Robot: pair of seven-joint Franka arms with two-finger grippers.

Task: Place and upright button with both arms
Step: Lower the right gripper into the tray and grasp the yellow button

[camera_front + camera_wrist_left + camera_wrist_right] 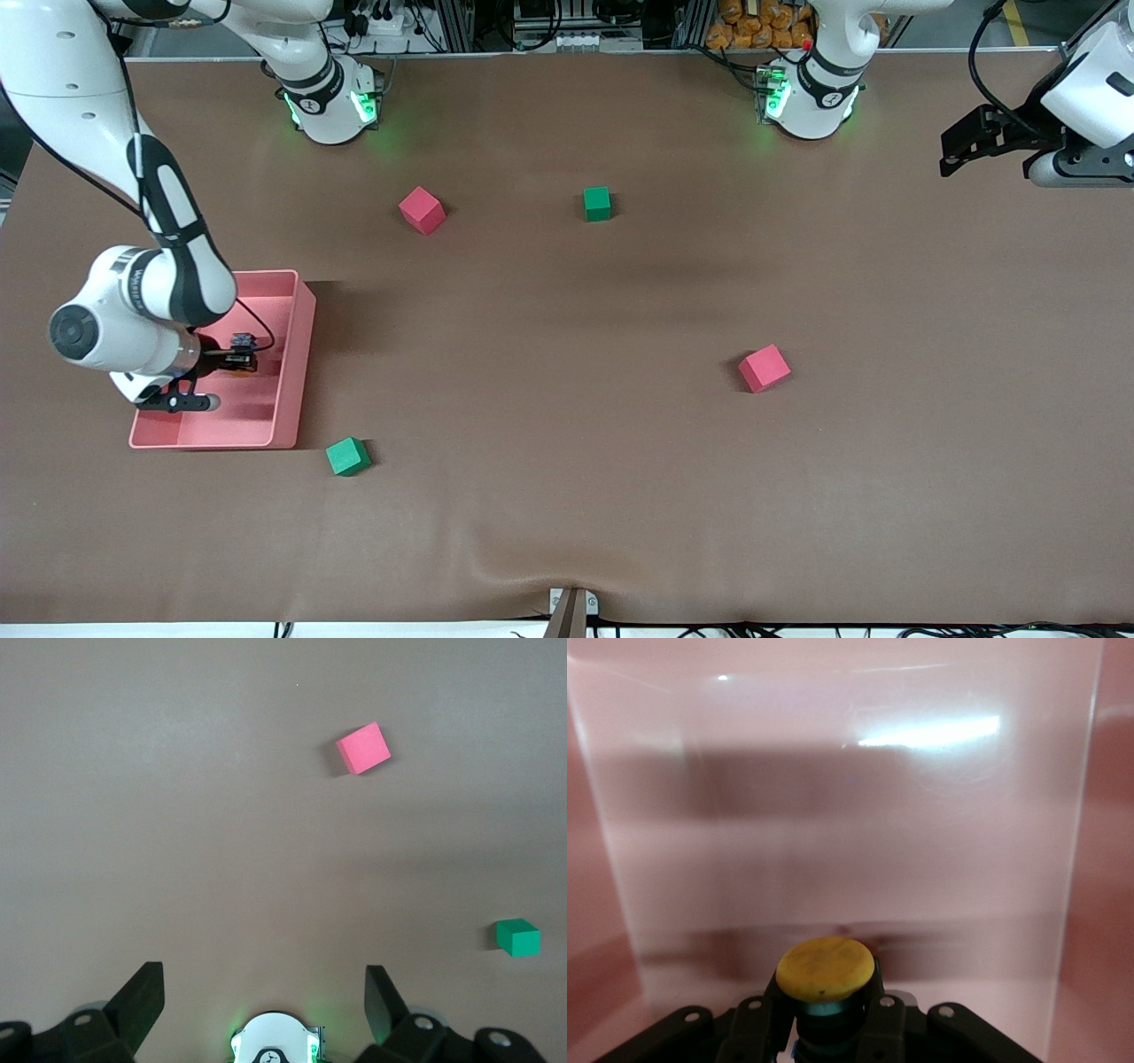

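The front view looks down from high across the surface point(567, 496), facing both arm bases along its top edge and taking in the whole scene. The left wrist view looks down from well above, sharing a pink cube point(363, 749) point(764, 368) and a green cube point(518, 937) point(597, 203) with it. The right wrist view sits very close inside the pink tray point(850, 815) point(297, 354).
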